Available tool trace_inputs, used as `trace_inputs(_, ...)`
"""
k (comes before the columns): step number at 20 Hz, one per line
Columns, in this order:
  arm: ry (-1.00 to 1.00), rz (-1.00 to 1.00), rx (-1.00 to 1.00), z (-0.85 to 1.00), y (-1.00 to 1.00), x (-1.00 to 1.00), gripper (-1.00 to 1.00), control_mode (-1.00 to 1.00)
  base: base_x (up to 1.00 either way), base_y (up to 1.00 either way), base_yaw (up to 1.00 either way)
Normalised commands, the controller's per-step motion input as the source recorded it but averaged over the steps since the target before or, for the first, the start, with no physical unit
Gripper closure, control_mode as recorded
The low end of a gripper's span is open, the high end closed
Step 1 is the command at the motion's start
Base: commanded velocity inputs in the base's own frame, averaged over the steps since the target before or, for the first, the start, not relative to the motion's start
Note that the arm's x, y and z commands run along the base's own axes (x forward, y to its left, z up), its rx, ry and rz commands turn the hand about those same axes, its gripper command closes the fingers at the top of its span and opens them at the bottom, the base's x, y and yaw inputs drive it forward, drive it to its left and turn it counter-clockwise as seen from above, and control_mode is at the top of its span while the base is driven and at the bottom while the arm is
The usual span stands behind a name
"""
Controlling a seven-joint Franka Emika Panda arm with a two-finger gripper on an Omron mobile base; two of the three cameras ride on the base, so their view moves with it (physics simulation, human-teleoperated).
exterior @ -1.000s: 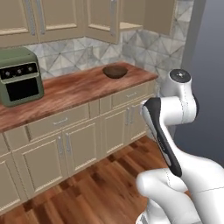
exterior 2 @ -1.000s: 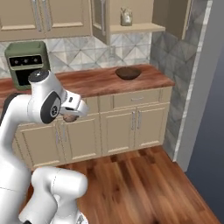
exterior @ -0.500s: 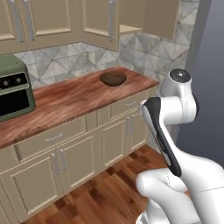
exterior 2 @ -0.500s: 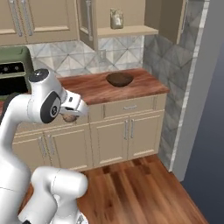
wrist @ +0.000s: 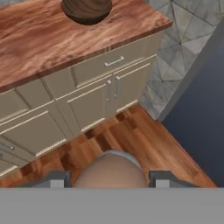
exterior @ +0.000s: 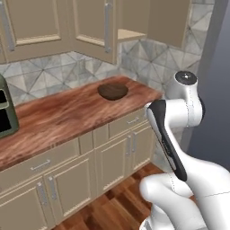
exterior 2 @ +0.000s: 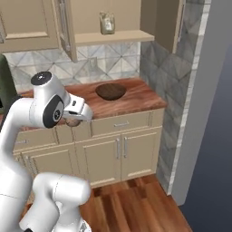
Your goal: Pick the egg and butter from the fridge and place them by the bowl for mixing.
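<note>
In the hand view my gripper (wrist: 109, 178) is shut on the egg (wrist: 111, 169), a tan-brown rounded shape held between the two dark fingertips. From the right base view the hand (exterior 2: 74, 118) hangs in front of the counter's drawer line, with the egg (exterior 2: 71, 122) under it. The dark brown bowl (exterior: 112, 91) (exterior 2: 110, 91) (wrist: 86, 9) stands on the wooden counter near its right end, ahead of the gripper and higher. A tall, plain grey wall (exterior 2: 213, 113) (exterior: 218, 81) rises at the right. The butter is out of view.
A wood-topped counter (exterior: 58, 117) runs over beige drawers and cabinet doors (exterior 2: 122, 156). Upper cabinets and a shelf with a small jar (exterior 2: 107, 22) hang above. A green oven-like appliance (exterior: 4, 114) stands at the counter's left. Tiled wall (exterior 2: 158, 72) closes the corner; below is wooden floor (wrist: 131, 140).
The whole scene has shifted left and grown larger in both base views, so the camera has moved toward the counter's right end. The arm's pose and the grip on the egg look unchanged.
</note>
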Motion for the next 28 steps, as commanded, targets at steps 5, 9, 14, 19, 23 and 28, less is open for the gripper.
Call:
trace_inputs(5,0.00,0.00,0.00,0.00,0.00,0.00,1.00,1.00,0.74,-0.29,0.09)
trace_inputs(9,0.00,0.00,0.00,0.00,0.00,0.00,1.00,1.00,0.70,-0.27,0.15)
trace_inputs(14,0.00,0.00,0.00,0.00,0.00,0.00,1.00,1.00,0.70,-0.30,0.14)
trace_inputs(19,0.00,0.00,0.00,0.00,0.00,0.00,1.00,1.00,0.65,-0.32,0.17)
trace_inputs(23,0.00,0.00,0.00,0.00,0.00,0.00,1.00,1.00,0.63,-0.31,0.19)
trace_inputs(28,0.00,0.00,0.00,0.00,0.00,0.00,1.00,1.00,0.62,-0.26,0.28)
